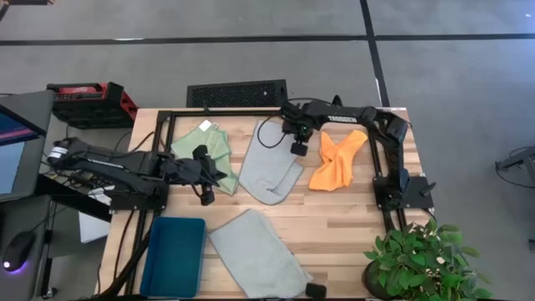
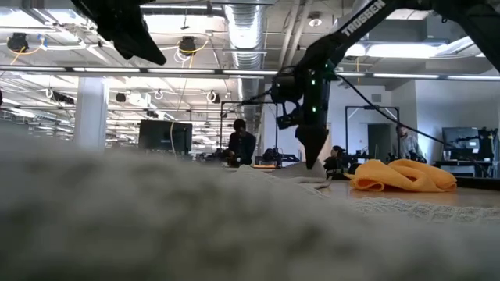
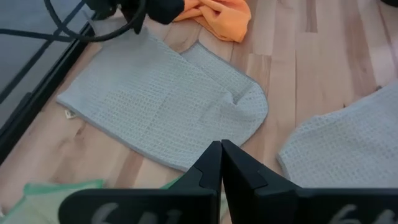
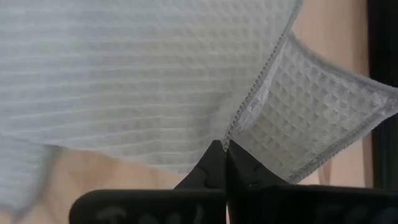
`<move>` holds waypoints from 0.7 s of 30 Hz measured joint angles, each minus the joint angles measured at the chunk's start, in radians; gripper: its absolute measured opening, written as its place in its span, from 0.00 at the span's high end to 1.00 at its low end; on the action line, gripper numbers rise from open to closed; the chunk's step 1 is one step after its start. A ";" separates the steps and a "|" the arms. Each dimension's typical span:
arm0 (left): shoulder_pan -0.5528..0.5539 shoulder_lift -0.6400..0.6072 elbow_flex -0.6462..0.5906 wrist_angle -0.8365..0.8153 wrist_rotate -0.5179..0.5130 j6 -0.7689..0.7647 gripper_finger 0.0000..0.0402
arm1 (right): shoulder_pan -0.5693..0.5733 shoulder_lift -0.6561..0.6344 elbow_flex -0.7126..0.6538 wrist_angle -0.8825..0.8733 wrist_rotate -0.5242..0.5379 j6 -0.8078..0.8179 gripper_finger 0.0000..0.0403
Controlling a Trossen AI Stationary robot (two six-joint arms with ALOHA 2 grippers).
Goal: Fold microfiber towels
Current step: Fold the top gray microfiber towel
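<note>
The teal bin point(image 1: 173, 255) beside a grey towel point(image 1: 259, 253) holds nothing.

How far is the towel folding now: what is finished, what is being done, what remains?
Nothing looks finished. The right gripper is shut on an edge of the middle grey towel, whose lower end is partly turned over. The left gripper is shut, beside the green towel. The orange towel lies crumpled and the near grey towel unfolded.
</note>
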 joint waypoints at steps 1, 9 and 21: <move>0.000 0.014 0.000 -0.001 -0.007 -0.002 0.98 | 0.015 -0.015 0.000 -0.009 0.000 0.000 0.99; 0.022 0.125 0.000 0.081 -0.062 0.092 0.83 | 0.156 -0.144 0.000 -0.045 0.000 0.025 0.99; 0.101 0.374 0.000 0.370 -0.112 0.565 0.68 | 0.352 -0.196 0.000 -0.064 -0.001 0.088 0.99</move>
